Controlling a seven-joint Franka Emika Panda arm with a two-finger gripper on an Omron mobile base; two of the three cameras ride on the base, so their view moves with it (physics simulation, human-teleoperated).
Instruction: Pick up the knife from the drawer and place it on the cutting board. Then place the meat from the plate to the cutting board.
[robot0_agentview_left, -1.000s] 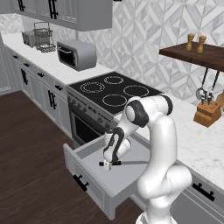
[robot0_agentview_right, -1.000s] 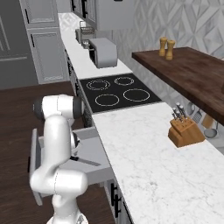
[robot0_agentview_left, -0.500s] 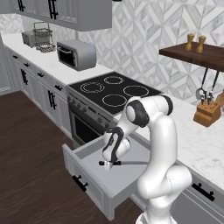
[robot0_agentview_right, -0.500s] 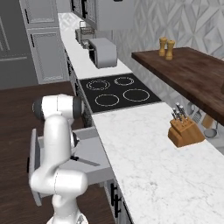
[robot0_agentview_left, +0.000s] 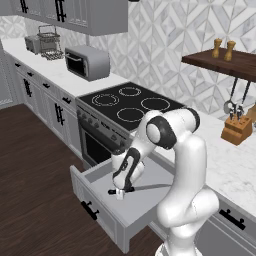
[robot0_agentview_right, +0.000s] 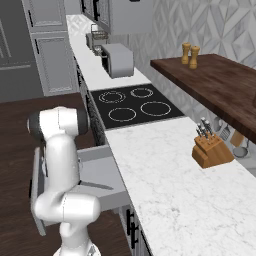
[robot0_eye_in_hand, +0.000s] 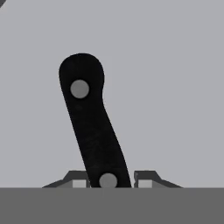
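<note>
Little has shifted since a second ago: the arm hangs in the same pose over the open drawer (robot0_agentview_left: 100, 200), with the gripper (robot0_agentview_left: 119, 191) down at the knife (robot0_eye_in_hand: 91, 127) lying flat on the drawer floor. From the hand camera the two fingertips (robot0_eye_in_hand: 78, 180) are clenched on the black handle near its rivet, while the grey blade (robot0_agentview_left: 152, 187) points toward the back of the drawer. Lifting well probably means rising straight up, slowly, so the blade clears the drawer's wall before swinging to the counter.
</note>
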